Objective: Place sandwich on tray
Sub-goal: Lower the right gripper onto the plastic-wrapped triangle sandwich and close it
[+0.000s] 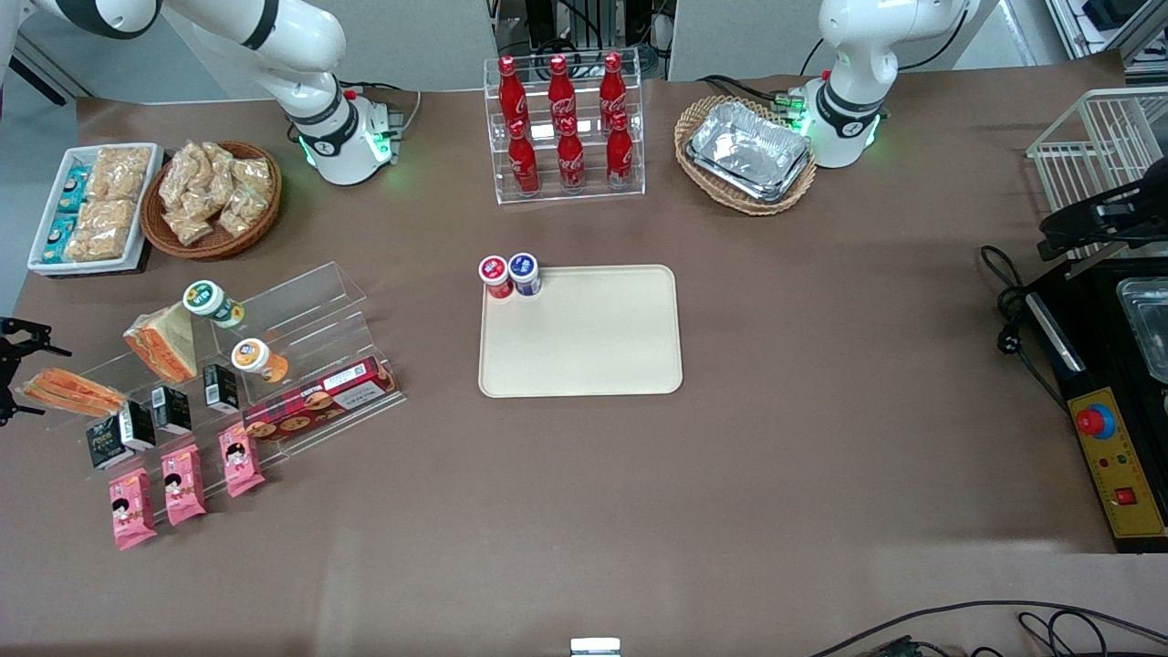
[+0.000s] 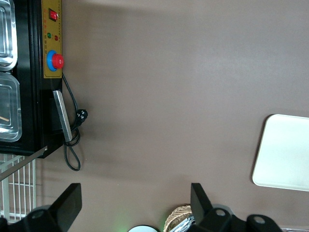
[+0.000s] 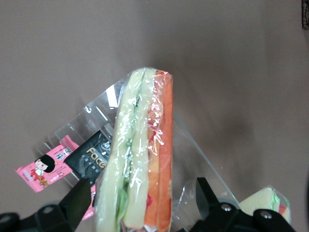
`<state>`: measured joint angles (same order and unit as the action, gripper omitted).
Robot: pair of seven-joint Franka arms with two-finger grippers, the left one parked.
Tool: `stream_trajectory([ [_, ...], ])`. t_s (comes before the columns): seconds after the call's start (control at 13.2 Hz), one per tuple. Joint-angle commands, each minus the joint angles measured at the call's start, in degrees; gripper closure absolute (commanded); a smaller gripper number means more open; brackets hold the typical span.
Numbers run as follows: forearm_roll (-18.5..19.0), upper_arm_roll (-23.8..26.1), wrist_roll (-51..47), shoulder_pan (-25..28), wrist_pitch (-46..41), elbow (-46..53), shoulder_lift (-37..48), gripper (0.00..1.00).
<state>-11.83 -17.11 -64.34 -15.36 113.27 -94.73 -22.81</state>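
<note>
Your gripper [image 3: 137, 203]: fingers spread wide astride the sandwich [image 3: 142, 150], contact unclear | sandwich at table edge, working arm's end | tray [image 1: 584, 351] well apart, mostly bare

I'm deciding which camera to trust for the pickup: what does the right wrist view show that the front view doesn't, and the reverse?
Only the right wrist view shows the sandwich's layered edge up close, between the open fingers of the gripper. Only the front view shows the tray with two small jars on its corner, and the gripper at the table's working-arm end. Both show the sandwich, a pink snack packet and the clear display stand.
</note>
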Motion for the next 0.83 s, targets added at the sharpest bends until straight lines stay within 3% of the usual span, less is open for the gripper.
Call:
stream_trajectory([
  [0.0,-1.8,0.1,3.4,-0.4,2.0,-1.1,0.0,0.16],
  [0.76,-1.7,0.1,11.1,-0.4,1.7,1.1,0.0,0.63],
])
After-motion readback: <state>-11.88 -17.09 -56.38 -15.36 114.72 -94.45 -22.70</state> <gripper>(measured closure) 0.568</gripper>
